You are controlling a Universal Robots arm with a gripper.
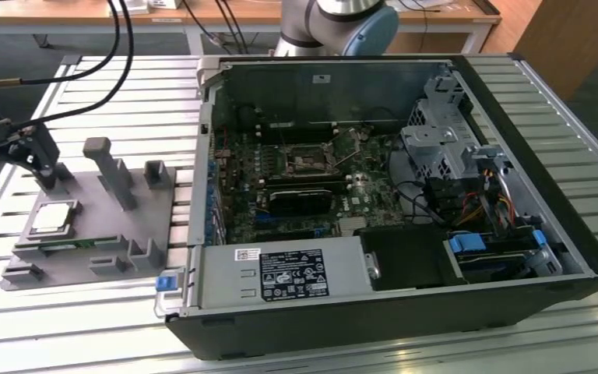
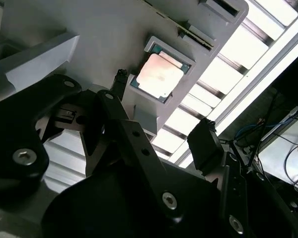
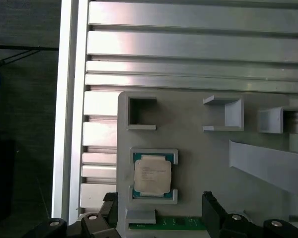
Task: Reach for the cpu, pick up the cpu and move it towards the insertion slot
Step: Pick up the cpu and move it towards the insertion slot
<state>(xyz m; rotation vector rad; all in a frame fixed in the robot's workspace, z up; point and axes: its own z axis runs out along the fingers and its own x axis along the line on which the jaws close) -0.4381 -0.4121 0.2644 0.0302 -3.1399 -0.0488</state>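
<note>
While claw [image 3: 158, 201] gapes, shiny sq. cpu [image 3: 151, 179] sits in grey fixture [image 3: 198, 158]

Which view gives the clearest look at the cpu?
The first wrist view: the cpu is seen square-on and unobstructed. The second wrist view shows it tilted, with glare on its top; the exterior view shows it far off, at the exterior view's left.

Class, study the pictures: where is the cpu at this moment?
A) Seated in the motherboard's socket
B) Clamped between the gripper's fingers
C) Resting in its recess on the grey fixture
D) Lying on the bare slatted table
C: in the first wrist view the cpu sits in a framed recess of the grey fixture, while the gripper is open near it, holding nothing.
</note>
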